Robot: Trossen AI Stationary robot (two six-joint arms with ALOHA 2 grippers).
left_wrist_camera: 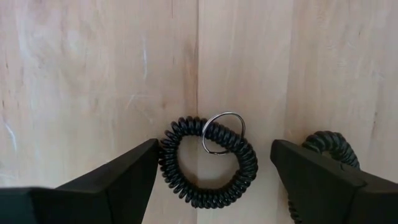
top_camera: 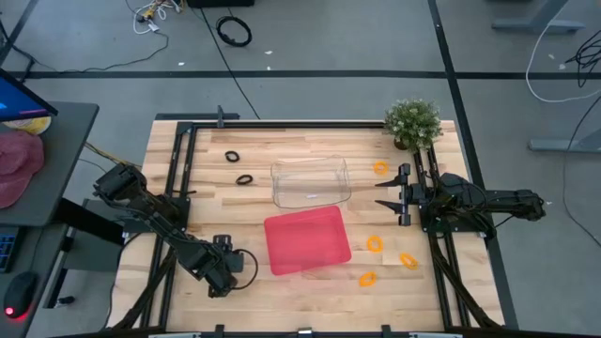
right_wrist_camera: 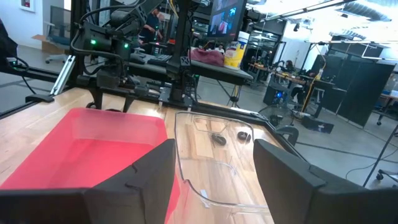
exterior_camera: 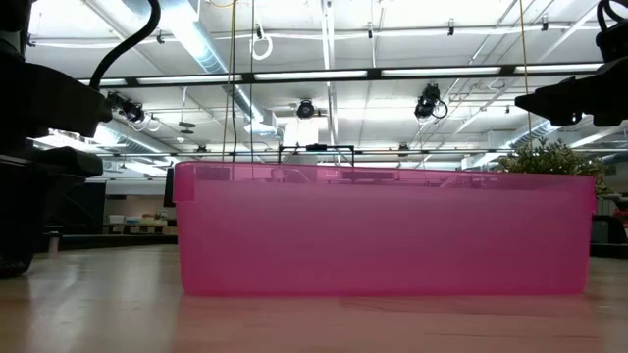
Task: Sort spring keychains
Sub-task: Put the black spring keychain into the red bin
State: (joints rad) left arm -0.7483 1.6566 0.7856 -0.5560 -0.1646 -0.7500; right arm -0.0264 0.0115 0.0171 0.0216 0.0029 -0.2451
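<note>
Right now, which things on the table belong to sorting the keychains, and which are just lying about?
Job:
- black spring keychain between the open left gripper fingers
- second black keychain beside it
- two more black keychains
- four orange keychains
- red tray
- clear tray

Lying about:
- potted plant
- right gripper, waiting, open

Orange spring keychains: four, right half of the high view (top_camera: 379,168) (top_camera: 375,243) (top_camera: 408,260) (top_camera: 367,279)
Black spring keychains: two seen upper left of centre (top_camera: 232,156) (top_camera: 244,178); two more in the left wrist view (left_wrist_camera: 208,162) (left_wrist_camera: 329,147)
Red tray: one, centre (top_camera: 307,240)
Clear tray: one, above it (top_camera: 311,181)
Potted plant: one, upper right (top_camera: 412,122)
</note>
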